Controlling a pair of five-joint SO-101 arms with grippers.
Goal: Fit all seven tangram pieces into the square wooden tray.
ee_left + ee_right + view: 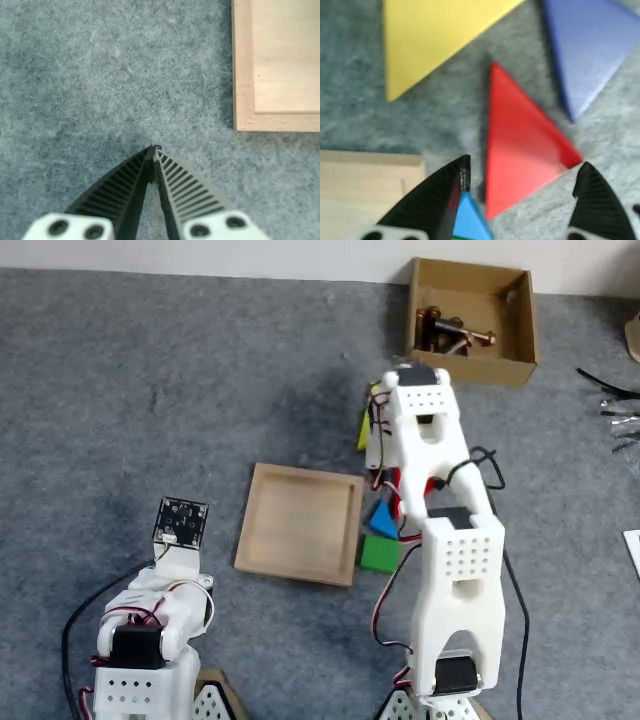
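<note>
The square wooden tray (300, 523) lies mid-table, bare floor inside a raised rim. Off its edge on the right arm's side, the pieces crowd in: red triangle (520, 155) near the tray corner, with strips of carpet (100, 75) parting it from the yellow triangle (435, 30) and dark blue triangle (590, 45). The right gripper (525, 164) straddles the red one, spread wide and gripping nothing. The left gripper (154, 149) is pinched closed and empty over open carpet beside the tray's corner.

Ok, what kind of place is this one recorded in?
Likely a robotics lab bench: grey carpet-like table cover, open brown cardboard box of coppery parts, loose black cables at the edge.
</note>
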